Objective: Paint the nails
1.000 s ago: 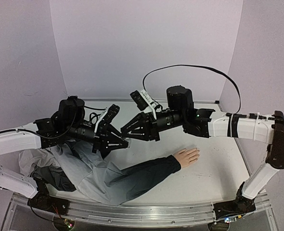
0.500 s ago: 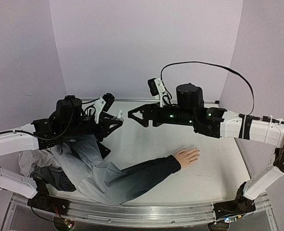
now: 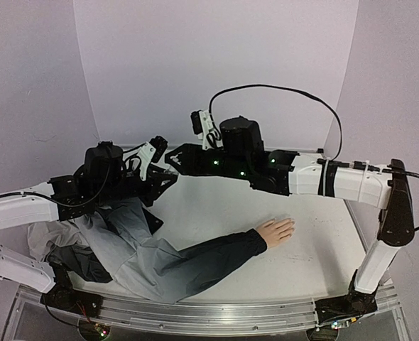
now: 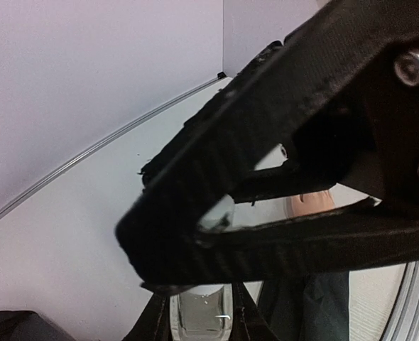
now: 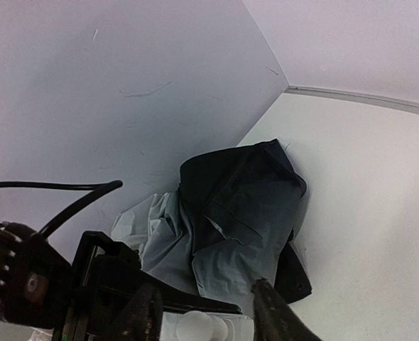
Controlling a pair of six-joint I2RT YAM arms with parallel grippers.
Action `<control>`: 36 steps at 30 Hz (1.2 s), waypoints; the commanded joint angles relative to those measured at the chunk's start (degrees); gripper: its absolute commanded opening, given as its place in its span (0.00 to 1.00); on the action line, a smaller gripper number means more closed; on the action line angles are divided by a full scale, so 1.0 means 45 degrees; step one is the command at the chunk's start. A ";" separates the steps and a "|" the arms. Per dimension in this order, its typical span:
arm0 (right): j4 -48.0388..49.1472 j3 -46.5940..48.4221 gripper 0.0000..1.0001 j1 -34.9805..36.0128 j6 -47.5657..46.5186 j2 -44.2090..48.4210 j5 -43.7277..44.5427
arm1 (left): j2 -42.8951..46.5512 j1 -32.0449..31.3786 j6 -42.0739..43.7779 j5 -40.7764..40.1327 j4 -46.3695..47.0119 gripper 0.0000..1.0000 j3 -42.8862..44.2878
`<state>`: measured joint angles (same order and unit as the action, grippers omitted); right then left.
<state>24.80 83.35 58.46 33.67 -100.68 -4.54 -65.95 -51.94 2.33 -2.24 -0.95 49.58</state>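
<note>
The pale mannequin hand lies flat on the table at the end of a dark sleeve; its nails are too small to make out. My left gripper is raised at the back left, shut on a small white bottle. My right gripper reaches in from the right and meets it. In the right wrist view the right gripper is open, its fingers standing either side of the bottle's white cap with a gap on each side. The peach hand shows behind the crossing black fingers.
A grey and dark garment is heaped at the left front, under the left arm. The right arm's cable loops above it. Purple walls close the table at the back and sides.
The left gripper lifted the bottle a second ago and has held still since. The right gripper pulled off to the right, then swung back left to straddle the cap.
</note>
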 commanded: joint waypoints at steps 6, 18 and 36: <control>0.0211 0.1032 0.29 0.0122 0.0105 -0.0514 0.0106 | 0.0147 -0.0063 -0.0356 -0.0121 0.0691 0.00 0.0450; 0.1243 -0.1071 0.00 -0.0387 -0.4579 0.1212 -0.7360 | 0.0495 0.0894 -0.1000 1.0022 0.0543 0.00 0.0908; 0.1724 -0.3210 0.46 -0.0393 -0.5600 0.2116 -0.8995 | -0.0152 0.1022 -0.0537 0.9370 0.0526 0.00 0.1089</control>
<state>32.93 69.76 55.92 7.20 -93.93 -54.08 -68.82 -47.94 -0.95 53.45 -4.16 50.76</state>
